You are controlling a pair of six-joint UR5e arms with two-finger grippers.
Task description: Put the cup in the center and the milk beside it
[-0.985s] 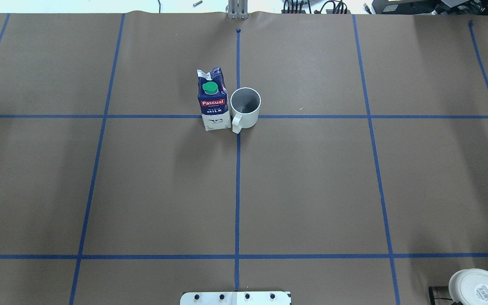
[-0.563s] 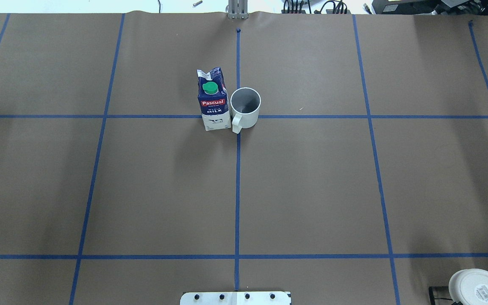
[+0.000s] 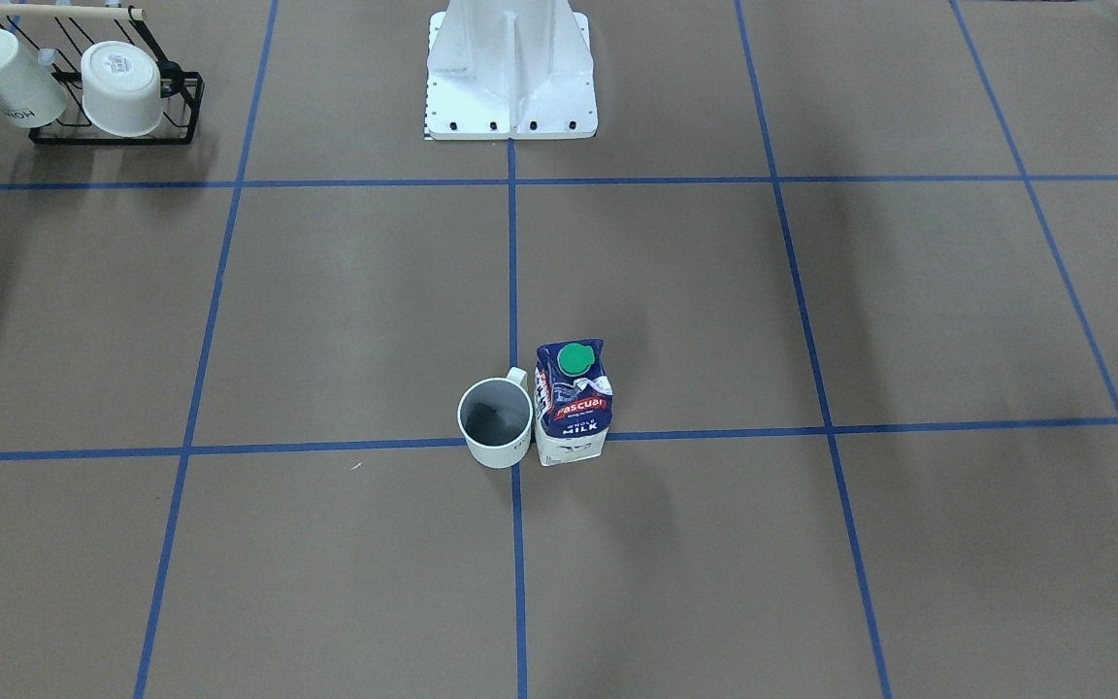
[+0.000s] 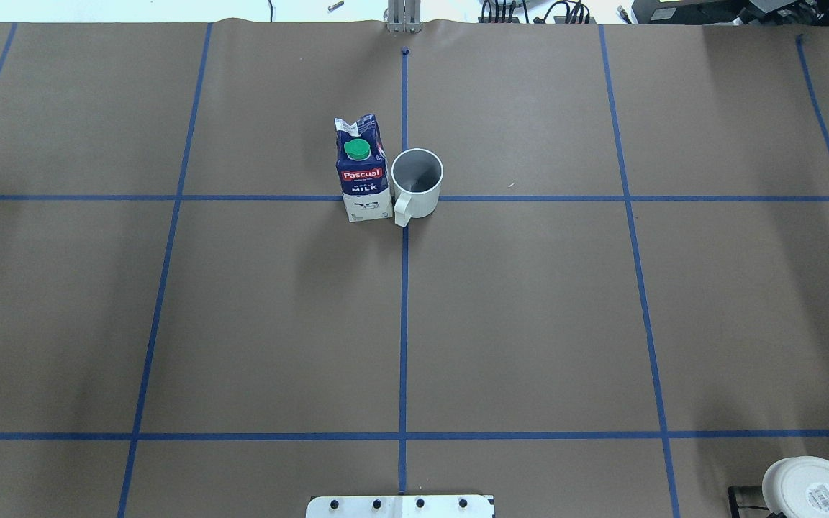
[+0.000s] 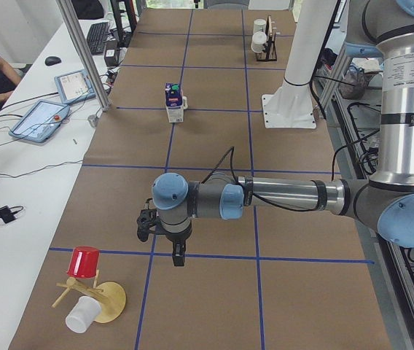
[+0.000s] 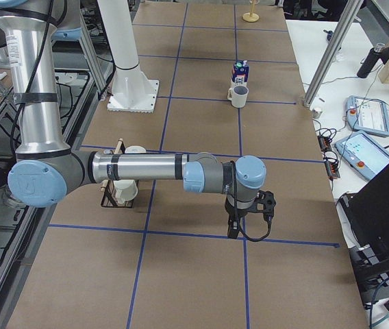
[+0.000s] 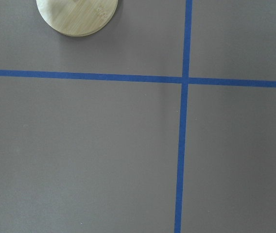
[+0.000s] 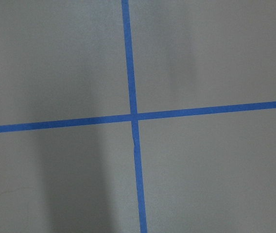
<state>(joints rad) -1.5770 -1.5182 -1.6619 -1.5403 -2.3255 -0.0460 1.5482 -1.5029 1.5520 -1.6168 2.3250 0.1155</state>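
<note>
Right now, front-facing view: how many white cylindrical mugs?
3: the white cup at centre beside the navy-and-white milk carton; two mugs on the black wire rack, top left. None appears hidden.

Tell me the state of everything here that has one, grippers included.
cup: upright, not held, handle toward the robot.
milk: upright, green cap on, close beside the cup.
left gripper: pointing down, far from both; open or shut, cannot tell.
right gripper: pointing down, far from both; open or shut, cannot tell.

A brown paper table cover [image 4: 529,324] gridded with blue tape [image 4: 403,324], a white bench [image 5: 17,240] alongside holding tablets [image 5: 39,120]
</note>
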